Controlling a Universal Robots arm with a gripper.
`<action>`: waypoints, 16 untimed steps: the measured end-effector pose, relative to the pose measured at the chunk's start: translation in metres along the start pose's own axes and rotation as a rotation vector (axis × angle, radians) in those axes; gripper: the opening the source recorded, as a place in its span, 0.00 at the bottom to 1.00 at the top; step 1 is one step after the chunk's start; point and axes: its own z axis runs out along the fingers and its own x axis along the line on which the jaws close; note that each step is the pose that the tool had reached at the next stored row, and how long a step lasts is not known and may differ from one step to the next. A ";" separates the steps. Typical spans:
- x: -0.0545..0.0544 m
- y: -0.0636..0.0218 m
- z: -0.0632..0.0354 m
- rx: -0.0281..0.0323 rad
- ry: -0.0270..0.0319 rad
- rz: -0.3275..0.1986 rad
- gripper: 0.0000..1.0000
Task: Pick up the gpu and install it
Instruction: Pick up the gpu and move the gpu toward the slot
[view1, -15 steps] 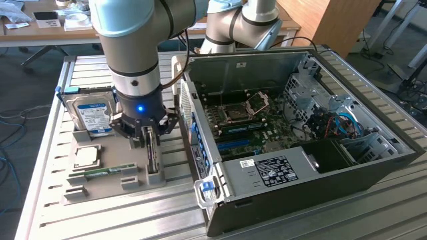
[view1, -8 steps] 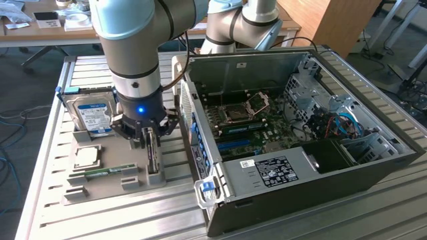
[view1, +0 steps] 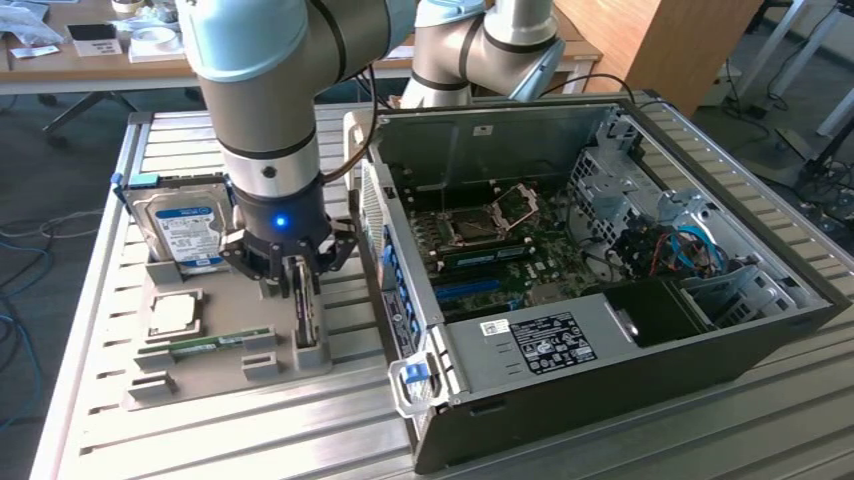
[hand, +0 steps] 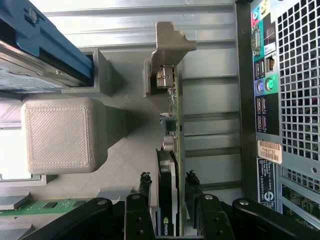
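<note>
We see the gripper (view1: 302, 285) (hand: 168, 181) lowered over the grey tray (view1: 214, 378) (hand: 130, 150), which lies on the slatted table (view1: 267, 440) to the exterior view's left of the open computer case (view1: 507, 130) (hand: 295, 100). The gpu (view1: 307, 318) (hand: 172, 142) stands on edge in the tray's slot nearest the case, its bracket end seated in the holder. The fingers (hand: 145, 181) straddle the card, one on each face, with a sliver of tray showing between card and finger (so we read the jaws as parted, not clamped). On the same tray we find the hard drive (view1: 187, 230) (hand: 50, 50), a processor (view1: 174, 313) and the green memory stick (view1: 200, 347) (hand: 45, 206).
</note>
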 end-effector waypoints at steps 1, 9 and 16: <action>0.000 0.0000 0.0001 0.0000 0.0000 0.000 0.42; 0.000 0.0001 0.0003 -0.0001 -0.0002 0.001 0.42; 0.000 0.0001 0.0003 -0.0001 0.0000 0.001 0.34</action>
